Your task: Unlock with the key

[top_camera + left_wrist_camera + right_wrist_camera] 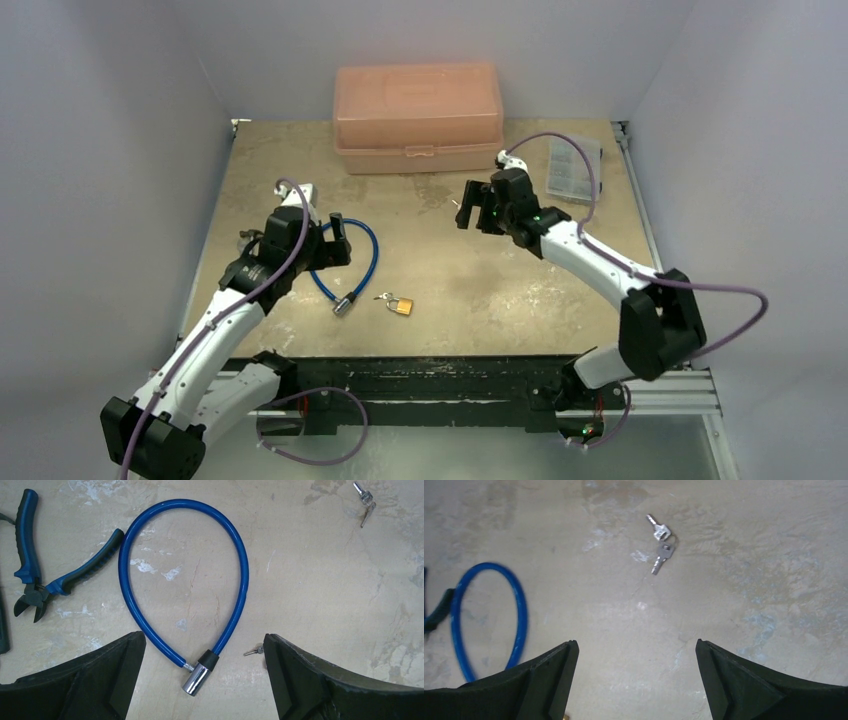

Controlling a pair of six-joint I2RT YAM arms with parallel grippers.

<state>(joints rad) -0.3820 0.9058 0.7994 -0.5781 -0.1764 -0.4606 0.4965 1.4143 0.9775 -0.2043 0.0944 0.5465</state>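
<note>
The key (662,542), a tiny silver pair on a small ring, lies flat on the table ahead of my right gripper (636,642), which is open and empty above it. The same key (366,502) shows at the top right of the left wrist view. A little brass padlock (401,306) lies near the table's front. Beside it a small silver key-like piece (254,651) pokes out from behind my left gripper's right finger. My left gripper (204,636) hangs open over the blue cable lock (235,545), straddling its silver metal end (196,680) without touching it.
An orange plastic box (418,118) stands at the back of the table, with a clear compartment case (575,165) to its right. Blue-handled cutting pliers (30,575) lie left of the cable loop. White walls close in the table (480,290) on three sides.
</note>
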